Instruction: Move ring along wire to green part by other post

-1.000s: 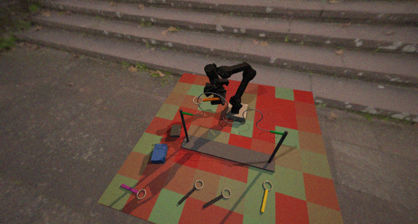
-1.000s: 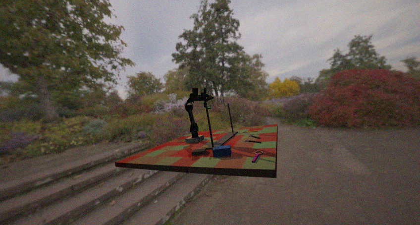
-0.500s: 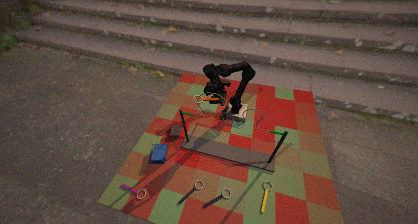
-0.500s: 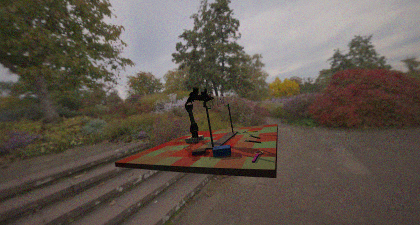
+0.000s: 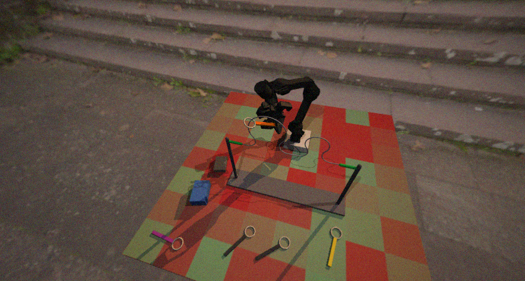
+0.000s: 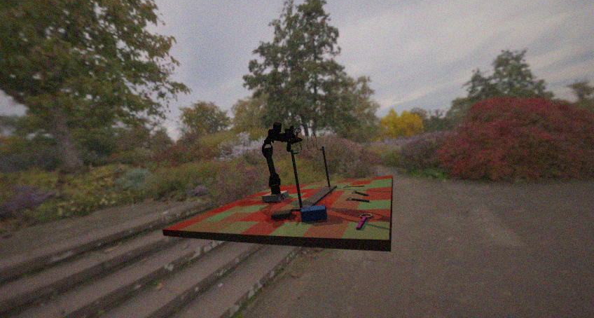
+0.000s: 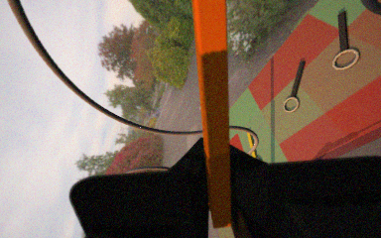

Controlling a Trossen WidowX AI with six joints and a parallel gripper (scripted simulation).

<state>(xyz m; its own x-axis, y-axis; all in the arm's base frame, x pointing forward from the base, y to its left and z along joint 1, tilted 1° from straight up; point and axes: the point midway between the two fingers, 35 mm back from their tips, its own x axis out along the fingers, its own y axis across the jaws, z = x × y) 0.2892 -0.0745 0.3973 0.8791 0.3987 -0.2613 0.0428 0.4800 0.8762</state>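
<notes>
My gripper is shut on the orange handle, which sticks out towards the left in the top view. The pale ring at its far end is at the upper left of the wire's first tall arch, and the wire appears to pass through it; exact clearance cannot be told. The ring is outside the wrist view. The thin grey wire passes behind the handle in the wrist view. The left green part joins the left post; the right green part joins the right post.
The posts stand on a grey base plate. A blue box and a dark box lie beside the left post. Loose rings with a magenta handle, dark handles and a yellow handle lie in front.
</notes>
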